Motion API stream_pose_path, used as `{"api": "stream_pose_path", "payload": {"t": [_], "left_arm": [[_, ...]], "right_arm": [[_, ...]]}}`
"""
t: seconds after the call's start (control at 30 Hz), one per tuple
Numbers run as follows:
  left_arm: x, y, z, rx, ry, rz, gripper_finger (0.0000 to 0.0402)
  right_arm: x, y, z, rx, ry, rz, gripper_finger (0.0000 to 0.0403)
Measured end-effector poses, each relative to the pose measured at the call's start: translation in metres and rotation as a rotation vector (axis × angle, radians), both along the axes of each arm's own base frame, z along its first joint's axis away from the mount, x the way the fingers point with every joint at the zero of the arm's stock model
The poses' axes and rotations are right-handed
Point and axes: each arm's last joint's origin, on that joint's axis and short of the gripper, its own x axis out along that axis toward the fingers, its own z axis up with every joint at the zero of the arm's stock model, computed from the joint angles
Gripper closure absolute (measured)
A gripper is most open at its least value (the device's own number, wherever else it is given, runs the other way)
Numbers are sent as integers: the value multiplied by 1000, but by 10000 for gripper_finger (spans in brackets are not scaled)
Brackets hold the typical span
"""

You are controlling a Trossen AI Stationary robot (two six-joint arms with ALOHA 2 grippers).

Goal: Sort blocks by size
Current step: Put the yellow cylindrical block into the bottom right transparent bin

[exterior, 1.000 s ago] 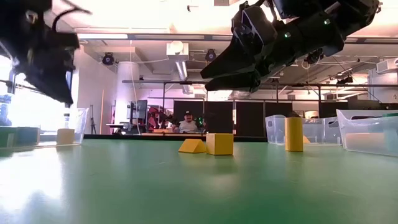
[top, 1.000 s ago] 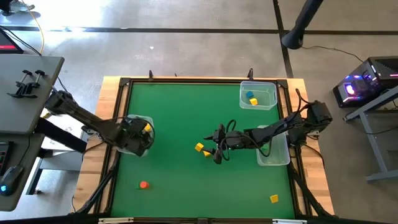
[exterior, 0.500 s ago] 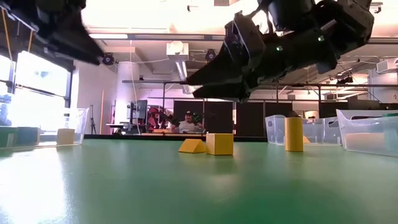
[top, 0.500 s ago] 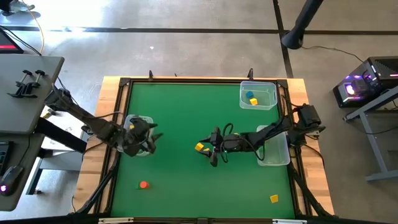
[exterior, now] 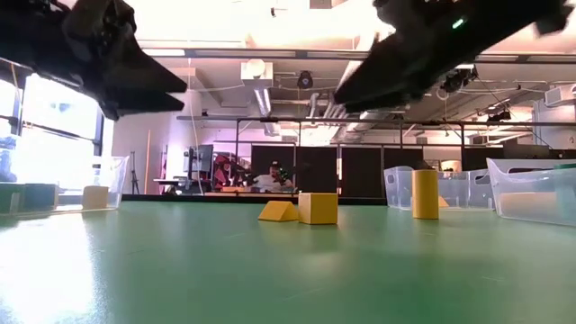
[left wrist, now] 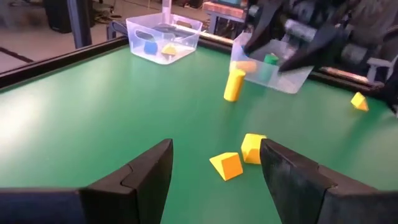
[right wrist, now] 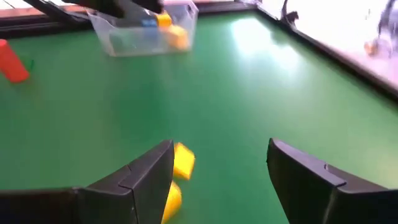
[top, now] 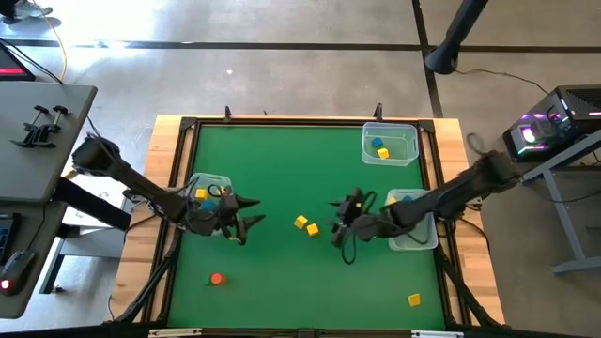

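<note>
Mid-table you have a yellow wedge [left wrist: 226,165] and a yellow cube [left wrist: 253,148] lying just beside each other, possibly touching, between the two arms; a yellow cylinder [left wrist: 234,85] stands upright near the right-side clear bin [top: 414,240], with an orange-red block [top: 217,279] and another yellow block [top: 414,299] well apart toward the near edge. The right gripper [top: 344,225] hangs empty with jaws spread just to the right of the pair, and the left gripper [top: 246,212], also spread and empty, sits farther off beside the left bin [top: 201,180]. Judgement: your right arm is the nearer one for the pair, which lies low against the left finger in its wrist view.
</note>
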Motion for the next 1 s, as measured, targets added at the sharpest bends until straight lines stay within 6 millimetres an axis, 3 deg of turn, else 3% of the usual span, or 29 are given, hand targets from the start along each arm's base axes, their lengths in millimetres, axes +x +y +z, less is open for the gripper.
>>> {"api": "stream_pose_path", "payload": {"t": [0.13,0.3,0.63,0.87,1.0], "left_arm": [[8,-1,-6,-11,-17,8,174],[17,-4,-12,-3,-41,-17,174],[29,1,-26,-13,-13,-60,174],[32,2,-30,-32,-6,-77,174],[32,2,-30,-33,-7,-78,174]], "right_arm": [[-29,-5,11,113,95,-84,155],[-49,-10,4,172,218,-202,155],[-45,-12,-26,63,299,-331,155],[-55,-21,-32,132,358,-455,155],[-53,-21,-33,192,393,-420,155]]}}
